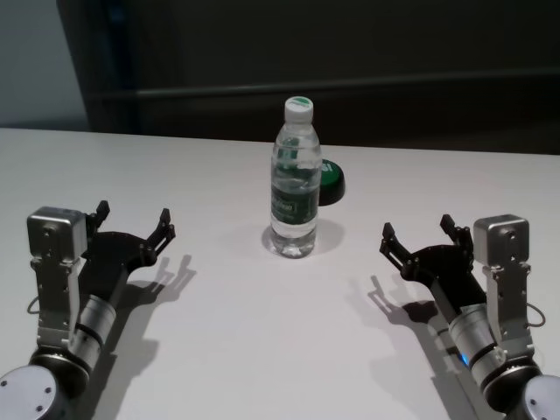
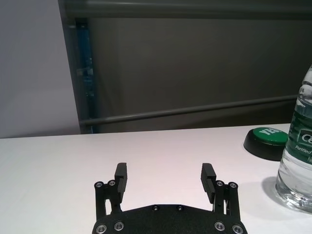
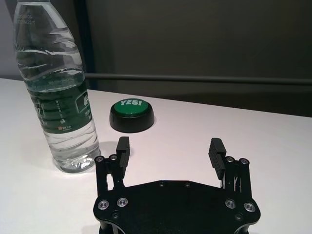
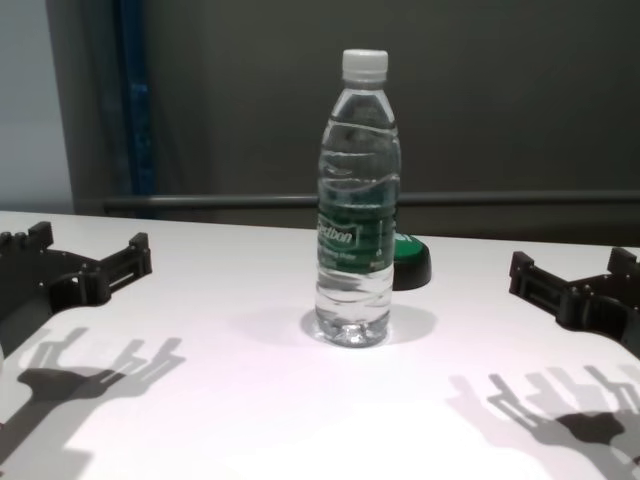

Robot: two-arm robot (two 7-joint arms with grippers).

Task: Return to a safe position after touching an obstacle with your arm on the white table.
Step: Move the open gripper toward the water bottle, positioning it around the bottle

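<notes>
The obstacle, a clear water bottle [image 1: 294, 184] with a white cap and dark green label, stands upright near the middle of the white table [image 1: 262, 350]. My left gripper [image 1: 134, 214] hovers low over the table to the bottle's left, open and holding nothing. My right gripper [image 1: 416, 227] mirrors it on the right, also open and holding nothing. Both are well apart from the bottle. The left wrist view has the left gripper [image 2: 165, 170] with the bottle [image 2: 298, 161] off to one side. The right wrist view has the right gripper [image 3: 170, 145] near the bottle [image 3: 56, 92].
A low black-and-green round button [image 1: 331, 182] marked "YES!" sits just behind the bottle to its right, also seen in the chest view [image 4: 412, 265]. A dark wall with a horizontal rail runs behind the table's far edge.
</notes>
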